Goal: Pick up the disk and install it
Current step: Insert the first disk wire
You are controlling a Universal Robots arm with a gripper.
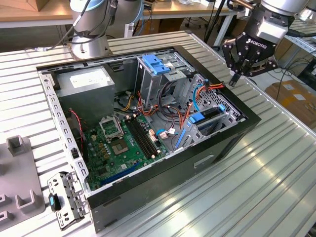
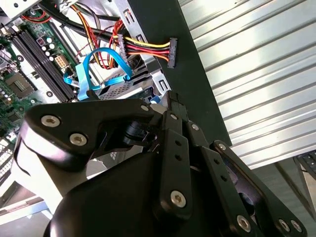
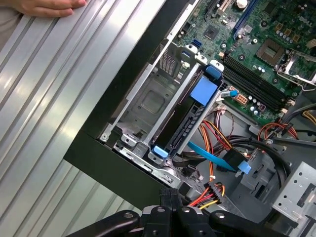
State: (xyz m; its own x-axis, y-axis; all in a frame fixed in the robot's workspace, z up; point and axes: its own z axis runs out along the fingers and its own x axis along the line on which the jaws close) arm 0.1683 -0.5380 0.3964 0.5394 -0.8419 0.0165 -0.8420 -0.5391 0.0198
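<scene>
Tool: black two-fingered tool (image 1: 233, 79) hanging over the case rim, at two o'clock from the case's middle in the exterior view. Fingertips are pressed together with nothing between them.
Disk: flat black disk in its blue plastic carrier (image 3: 187, 121), standing on edge in a slot of the bare metal drive cage (image 3: 148, 103) inside the case. That's three o'clock from the case's middle in the exterior view. The tool is up at one o'clock from it, apart and not touching.
Case: open black desktop computer case (image 1: 232, 143), lying on its side on the ribbed metal counter (image 1: 276, 163).
Cable: red, yellow and black wire bundle with a black plug (image 2: 171, 52), draped at the rim just beside the tool.
Board: green circuit board (image 1: 116, 148) on the case floor, at seven o'clock.
Power box: grey metal box with a white sticker (image 1: 84, 84), at ten o'clock.
Bracket: blue plastic bracket (image 1: 157, 64) atop the tall cage, at twelve o'clock.
Hand: a person's hand (image 3: 47, 6) resting on the counter, well apart from the case.
</scene>
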